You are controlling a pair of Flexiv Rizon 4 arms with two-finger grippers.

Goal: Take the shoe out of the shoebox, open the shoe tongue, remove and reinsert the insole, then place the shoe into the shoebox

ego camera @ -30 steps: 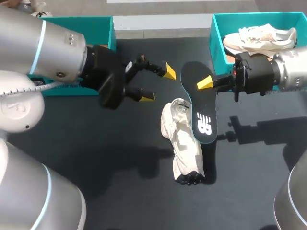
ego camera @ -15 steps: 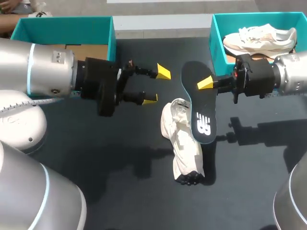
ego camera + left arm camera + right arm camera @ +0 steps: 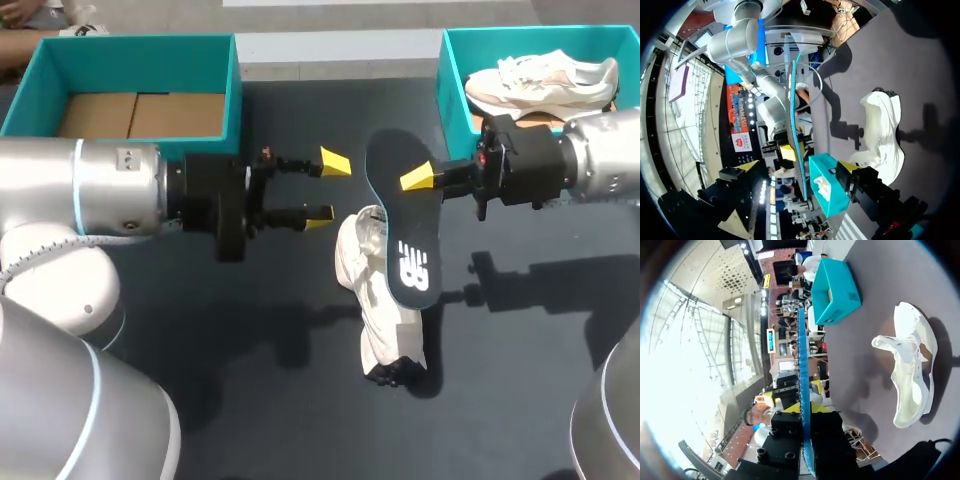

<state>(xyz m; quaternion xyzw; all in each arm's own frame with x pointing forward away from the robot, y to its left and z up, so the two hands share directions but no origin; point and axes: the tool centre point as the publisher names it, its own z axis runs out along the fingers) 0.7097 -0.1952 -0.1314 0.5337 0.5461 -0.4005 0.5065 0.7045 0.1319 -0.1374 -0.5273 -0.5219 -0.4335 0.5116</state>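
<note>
A black insole (image 3: 402, 225) with a teal rim hangs over the white shoe (image 3: 385, 310), which lies on its side on the dark table. My right gripper (image 3: 415, 178) is shut on the insole's upper end. In the right wrist view the insole (image 3: 802, 370) runs edge-on out from between the right gripper (image 3: 805, 411), with the shoe (image 3: 910, 370) beside it. My left gripper (image 3: 328, 188) stands open just left of the insole, not touching it. In the left wrist view the insole (image 3: 795, 125) stands edge-on ahead of the open left gripper (image 3: 797, 169), and the shoe (image 3: 883, 127) lies beyond.
An empty teal shoebox (image 3: 235, 75) with a cardboard floor stands at the back left. A second teal shoebox (image 3: 452, 85) at the back right holds another white shoe (image 3: 545, 80). The right shoebox (image 3: 827, 192) and the left shoebox (image 3: 837, 290) also show in the wrist views.
My left arm has turned and dipped slightly, uncovering the left shoebox, its open gripper still close to the insole. The right gripper has shifted the insole slightly left.
</note>
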